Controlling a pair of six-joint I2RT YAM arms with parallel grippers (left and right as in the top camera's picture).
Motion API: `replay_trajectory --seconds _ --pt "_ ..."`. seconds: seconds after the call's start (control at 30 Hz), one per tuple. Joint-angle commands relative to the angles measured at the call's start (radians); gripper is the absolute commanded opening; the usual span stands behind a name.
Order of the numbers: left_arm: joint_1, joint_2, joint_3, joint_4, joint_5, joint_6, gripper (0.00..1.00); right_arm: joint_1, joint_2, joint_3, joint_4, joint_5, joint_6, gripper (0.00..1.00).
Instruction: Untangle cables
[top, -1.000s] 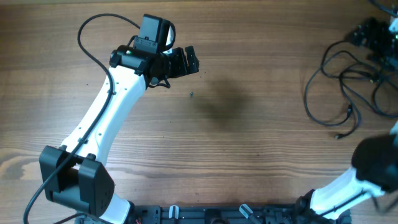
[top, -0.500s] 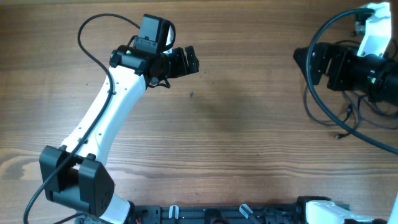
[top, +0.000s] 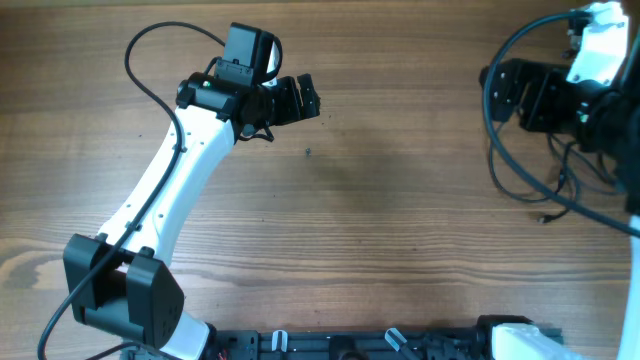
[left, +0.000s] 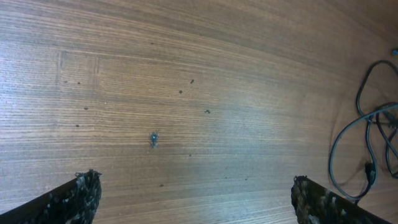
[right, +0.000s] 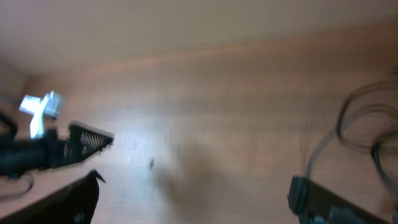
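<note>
Thin black flexible cables (top: 494, 165): loose on brown wooden table (top: 400, 250), under and beside right gripper (top: 495, 92), jaws wide, empty. Left gripper (top: 312, 97): wide, empty, cables well apart.

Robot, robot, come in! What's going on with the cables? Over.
Left gripper open, empty, over bare table. Right gripper open, empty, near the cables. They lie tangled, untouched. Nothing blocking.

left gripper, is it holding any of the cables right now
No, in the left wrist view the left gripper stands open over the table with nothing between its fingers, and the cables lie apart at the right edge.
</note>
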Motion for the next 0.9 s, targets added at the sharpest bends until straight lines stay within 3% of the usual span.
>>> replay_trajectory --seconds 0.0,0.4,0.57,0.87 --pt "-0.003 0.008 0.001 0.002 0.009 0.012 1.00 0.005 -0.198 -0.279 0.208 0.029 -0.020 1.00" --pt "-0.003 0.008 0.001 0.002 0.009 0.013 1.00 0.009 -0.945 -1.350 1.072 0.158 -0.021 1.00" --pt "-0.003 0.008 0.001 0.002 0.009 0.012 1.00 0.069 -1.157 -1.586 1.170 0.248 -0.021 1.00" --pt "-0.003 0.008 0.001 0.002 0.009 0.013 1.00 0.101 -1.284 -1.778 1.249 0.254 -0.022 1.00"
